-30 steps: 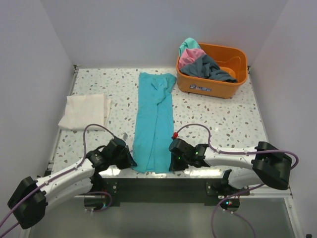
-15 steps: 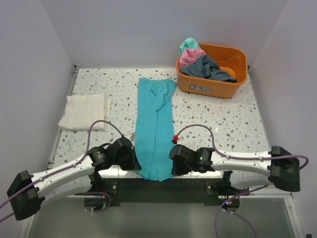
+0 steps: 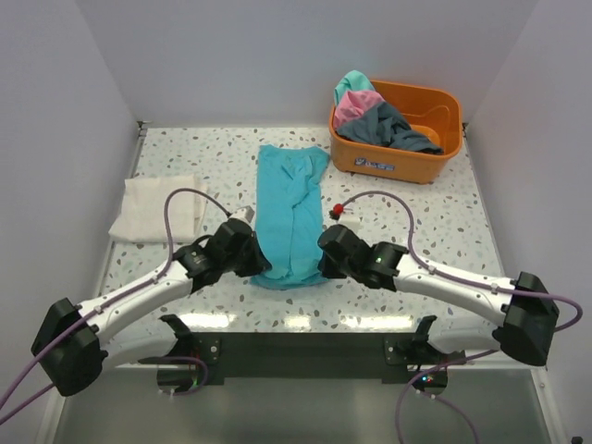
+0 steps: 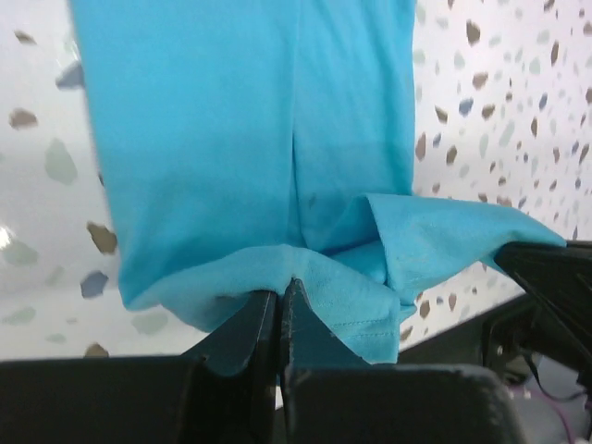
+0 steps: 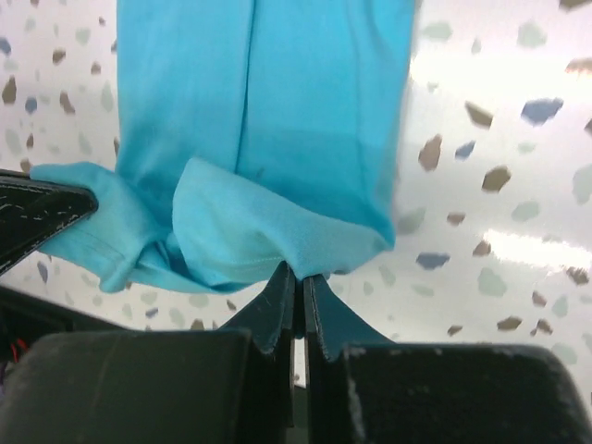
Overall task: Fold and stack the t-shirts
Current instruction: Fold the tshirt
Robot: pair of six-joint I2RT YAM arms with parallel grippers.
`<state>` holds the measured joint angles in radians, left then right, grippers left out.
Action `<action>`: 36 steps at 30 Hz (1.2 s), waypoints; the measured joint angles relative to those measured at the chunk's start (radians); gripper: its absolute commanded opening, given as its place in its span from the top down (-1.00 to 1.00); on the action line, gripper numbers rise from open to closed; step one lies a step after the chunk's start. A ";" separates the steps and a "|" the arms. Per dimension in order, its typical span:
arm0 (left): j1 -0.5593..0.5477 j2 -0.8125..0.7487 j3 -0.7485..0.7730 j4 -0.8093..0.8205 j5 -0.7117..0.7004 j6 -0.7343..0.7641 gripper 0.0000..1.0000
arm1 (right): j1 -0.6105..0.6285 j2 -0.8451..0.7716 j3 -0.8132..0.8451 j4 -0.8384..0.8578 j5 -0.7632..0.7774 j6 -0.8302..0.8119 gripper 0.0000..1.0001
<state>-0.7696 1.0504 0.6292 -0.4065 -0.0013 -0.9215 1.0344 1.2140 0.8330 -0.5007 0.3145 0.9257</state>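
A teal t-shirt (image 3: 291, 208) lies as a long narrow strip down the middle of the table, its near end lifted and carried over itself. My left gripper (image 3: 256, 266) is shut on the near hem's left corner, seen in the left wrist view (image 4: 282, 289). My right gripper (image 3: 324, 265) is shut on the right corner, seen in the right wrist view (image 5: 298, 275). A folded cream-white t-shirt (image 3: 157, 207) lies at the left. Pink (image 3: 354, 106), dark grey (image 3: 393, 125) and a second teal t-shirt (image 3: 351, 83) sit bunched in the tub.
An orange plastic tub (image 3: 435, 153) stands at the back right corner. White walls close in the speckled table (image 3: 435, 227) on three sides. Purple cables loop above both arms.
Both grippers have moved away from the near edge toward the back, carrying the teal shirt's near hem up and over the strip, so the strip looks shorter.
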 measured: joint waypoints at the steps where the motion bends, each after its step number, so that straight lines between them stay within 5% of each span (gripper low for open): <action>1: 0.027 0.019 0.013 0.013 -0.014 0.013 1.00 | -0.019 0.024 0.022 0.002 0.011 -0.018 1.00; 14: 0.166 0.343 0.284 0.081 -0.175 0.157 1.00 | -0.259 0.303 0.260 0.069 0.026 -0.178 1.00; 30: 0.294 0.646 0.464 0.138 -0.151 0.258 0.96 | -0.407 0.552 0.407 0.131 -0.106 -0.267 1.00; 31: 0.298 0.656 0.470 0.141 -0.148 0.263 0.88 | -0.416 0.570 0.418 0.132 -0.119 -0.273 0.96; 34: 0.306 0.685 0.497 0.145 -0.133 0.293 0.13 | -0.436 0.615 0.447 0.135 -0.142 -0.280 0.52; 35: 0.309 0.697 0.506 0.152 -0.126 0.298 -0.36 | -0.442 0.627 0.455 0.135 -0.150 -0.282 0.09; 36: 0.312 0.706 0.513 0.157 -0.119 0.309 -0.59 | -0.447 0.634 0.462 0.135 -0.153 -0.280 -0.12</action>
<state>-0.4576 1.7569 1.1423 -0.2493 -0.1200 -0.6128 0.5873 1.8484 1.2949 -0.3660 0.1619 0.6453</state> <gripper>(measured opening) 0.508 0.309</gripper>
